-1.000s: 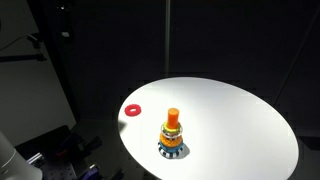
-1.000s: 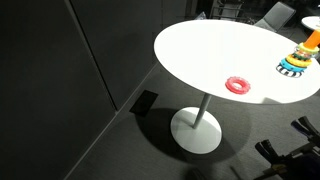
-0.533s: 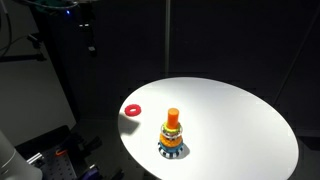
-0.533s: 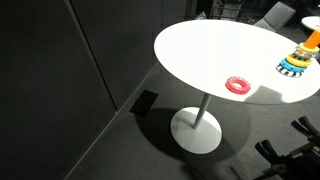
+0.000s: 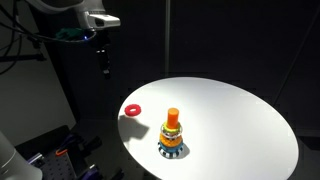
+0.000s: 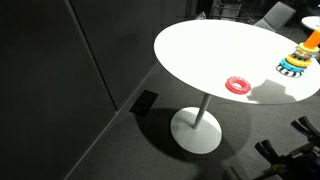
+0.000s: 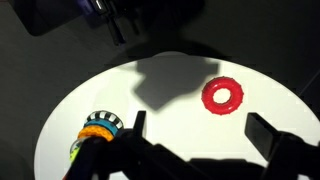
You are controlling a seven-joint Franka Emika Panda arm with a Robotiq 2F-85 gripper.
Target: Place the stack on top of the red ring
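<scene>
White round table, dark surroundings — tool spread wide, empty.

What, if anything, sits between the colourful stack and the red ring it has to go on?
Nothing visible. In both exterior views only bare white table lies between the stack and the red ring. The open gripper hangs above, with nothing seen between it and the stack either.

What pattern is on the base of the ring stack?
The stack's base has black and white stripes, which show best in an exterior view.
</scene>
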